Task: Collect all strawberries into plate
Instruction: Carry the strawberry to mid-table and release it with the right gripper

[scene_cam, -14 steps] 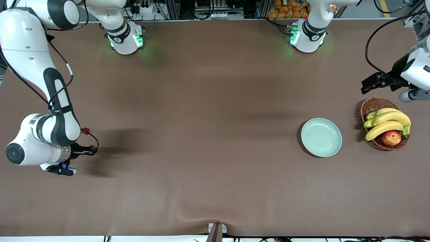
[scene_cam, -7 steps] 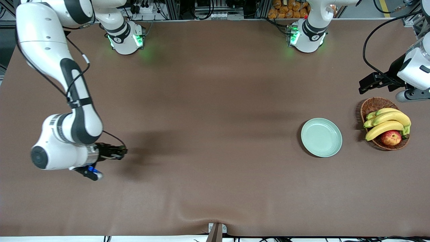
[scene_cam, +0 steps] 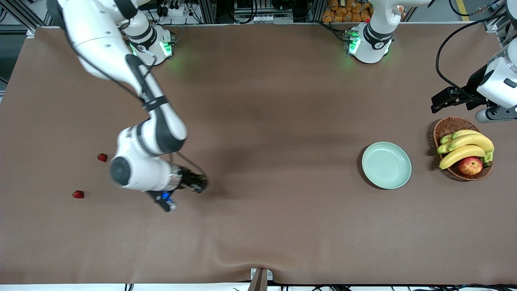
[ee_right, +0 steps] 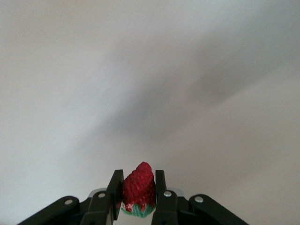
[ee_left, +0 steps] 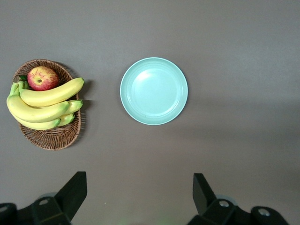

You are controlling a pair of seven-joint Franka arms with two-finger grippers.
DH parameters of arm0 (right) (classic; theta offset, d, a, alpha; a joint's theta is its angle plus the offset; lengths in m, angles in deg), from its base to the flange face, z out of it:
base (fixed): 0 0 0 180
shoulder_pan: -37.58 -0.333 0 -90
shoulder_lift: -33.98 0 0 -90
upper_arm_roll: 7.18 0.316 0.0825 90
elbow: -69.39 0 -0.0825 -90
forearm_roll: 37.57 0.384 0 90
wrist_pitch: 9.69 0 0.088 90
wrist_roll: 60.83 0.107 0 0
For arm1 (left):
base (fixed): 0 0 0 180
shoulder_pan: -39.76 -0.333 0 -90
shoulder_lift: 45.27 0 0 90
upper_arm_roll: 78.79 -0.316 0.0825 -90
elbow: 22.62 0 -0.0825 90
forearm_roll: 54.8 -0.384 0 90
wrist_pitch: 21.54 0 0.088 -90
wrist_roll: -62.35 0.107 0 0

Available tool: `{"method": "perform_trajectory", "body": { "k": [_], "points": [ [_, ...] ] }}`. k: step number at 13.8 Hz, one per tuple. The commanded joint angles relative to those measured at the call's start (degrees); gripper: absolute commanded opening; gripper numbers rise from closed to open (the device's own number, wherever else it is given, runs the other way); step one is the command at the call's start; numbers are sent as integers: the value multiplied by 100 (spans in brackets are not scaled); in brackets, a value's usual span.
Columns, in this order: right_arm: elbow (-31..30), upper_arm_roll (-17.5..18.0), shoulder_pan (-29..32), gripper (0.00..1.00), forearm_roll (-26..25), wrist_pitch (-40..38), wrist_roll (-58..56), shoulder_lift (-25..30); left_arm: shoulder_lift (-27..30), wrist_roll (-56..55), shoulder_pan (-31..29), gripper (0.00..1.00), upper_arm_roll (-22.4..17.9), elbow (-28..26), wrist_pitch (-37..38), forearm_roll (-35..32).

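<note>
My right gripper (scene_cam: 200,185) is shut on a red strawberry (ee_right: 138,186) with a green cap and holds it above bare table toward the right arm's end. It shows between the fingers in the right wrist view, my right gripper (ee_right: 136,183) closed round it. Two more strawberries lie on the cloth: one (scene_cam: 102,157) and another (scene_cam: 78,194) nearer the front camera. The mint-green plate (scene_cam: 386,165) is empty, beside the basket; it also shows in the left wrist view (ee_left: 153,90). My left gripper (ee_left: 139,197) (scene_cam: 446,103) is open and empty, waiting over the table near the basket.
A brown wicker basket (scene_cam: 448,128) with bananas (scene_cam: 465,147) and a red-yellow apple (scene_cam: 470,165) stands beside the plate at the left arm's end. It also shows in the left wrist view (ee_left: 52,137). A brown cloth (scene_cam: 258,121) covers the table.
My right arm has swung from the table's end toward the middle with the strawberry in its gripper, uncovering two strawberries on the cloth. The left arm has barely moved.
</note>
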Motion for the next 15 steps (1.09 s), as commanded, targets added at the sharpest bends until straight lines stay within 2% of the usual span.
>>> {"method": "perform_trajectory", "body": {
  "k": [1, 7, 13, 14, 15],
  "points": [
    [103, -73, -658, 0, 714, 810, 731, -122, 108, 8, -4, 100, 33, -101, -45, -139],
    [120, -73, -2039, 0, 787, 2639, 2086, -658, 143, 25, -30, 100, 33, -285, -123, -130],
    [330, -64, -2830, 0, 787, 3969, 2667, -1255, 213, 16, -30, 100, 33, -426, -141, -130],
    [357, -73, -2875, 14, 787, 3978, 2685, -1326, 213, 16, -30, 100, 42, -443, -141, -130],
    [358, -73, -2902, 50, 778, 3978, 2676, -1353, 205, 16, -30, 100, 34, -444, -141, -130]
  ]
}}
